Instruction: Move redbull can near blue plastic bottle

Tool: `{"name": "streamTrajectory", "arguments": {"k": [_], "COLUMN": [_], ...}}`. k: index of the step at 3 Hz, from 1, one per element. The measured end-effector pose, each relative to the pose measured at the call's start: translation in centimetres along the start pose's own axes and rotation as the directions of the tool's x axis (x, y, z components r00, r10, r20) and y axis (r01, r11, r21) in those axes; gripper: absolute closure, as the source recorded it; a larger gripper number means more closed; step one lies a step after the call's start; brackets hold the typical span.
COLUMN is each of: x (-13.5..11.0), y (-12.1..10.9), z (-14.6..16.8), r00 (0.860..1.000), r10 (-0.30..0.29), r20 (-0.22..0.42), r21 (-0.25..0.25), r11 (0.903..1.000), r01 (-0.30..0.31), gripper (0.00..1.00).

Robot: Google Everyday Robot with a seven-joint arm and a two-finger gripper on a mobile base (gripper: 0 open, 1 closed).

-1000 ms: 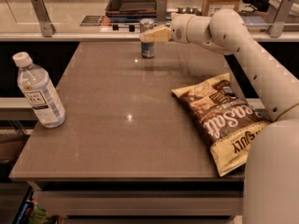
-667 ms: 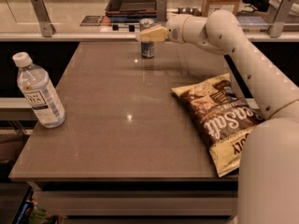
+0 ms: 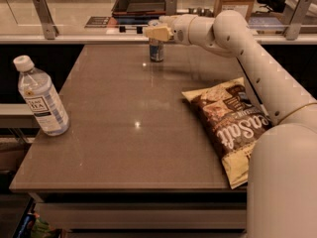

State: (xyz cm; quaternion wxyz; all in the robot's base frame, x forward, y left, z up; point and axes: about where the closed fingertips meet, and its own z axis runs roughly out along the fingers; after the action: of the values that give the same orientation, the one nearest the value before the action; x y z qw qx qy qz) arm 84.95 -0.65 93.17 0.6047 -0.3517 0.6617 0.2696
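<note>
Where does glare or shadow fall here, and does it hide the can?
Camera view: warm, dim light; one small bright glint on the bare middle of the table, hiding nothing; the redbull can looks dark beneath the gripper near the far edge.

The white arm [image 3: 257,68] reaches far forward, wrist level, with its gripper [image 3: 157,32] pointing left.

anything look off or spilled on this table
Nothing stands out. The redbull can stands upright near the far edge with the gripper at its top, the blue plastic bottle stands upright at the left edge, and the chip bag lies flat, unspilled.
</note>
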Motion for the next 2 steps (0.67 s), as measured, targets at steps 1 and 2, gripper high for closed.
{"name": "streamTrajectory", "arguments": {"k": [1, 2], "x": [0.05, 0.1], "y": [0.22, 0.44], "z": [0.28, 0.56], "r00": [1.0, 1.0], "r10": [0.001, 0.002], "r20": [0.0, -0.001], "r21": [-0.005, -0.009], "r11": [1.0, 1.0], "r01": [-0.001, -0.002], "gripper": [0.62, 0.85]}}
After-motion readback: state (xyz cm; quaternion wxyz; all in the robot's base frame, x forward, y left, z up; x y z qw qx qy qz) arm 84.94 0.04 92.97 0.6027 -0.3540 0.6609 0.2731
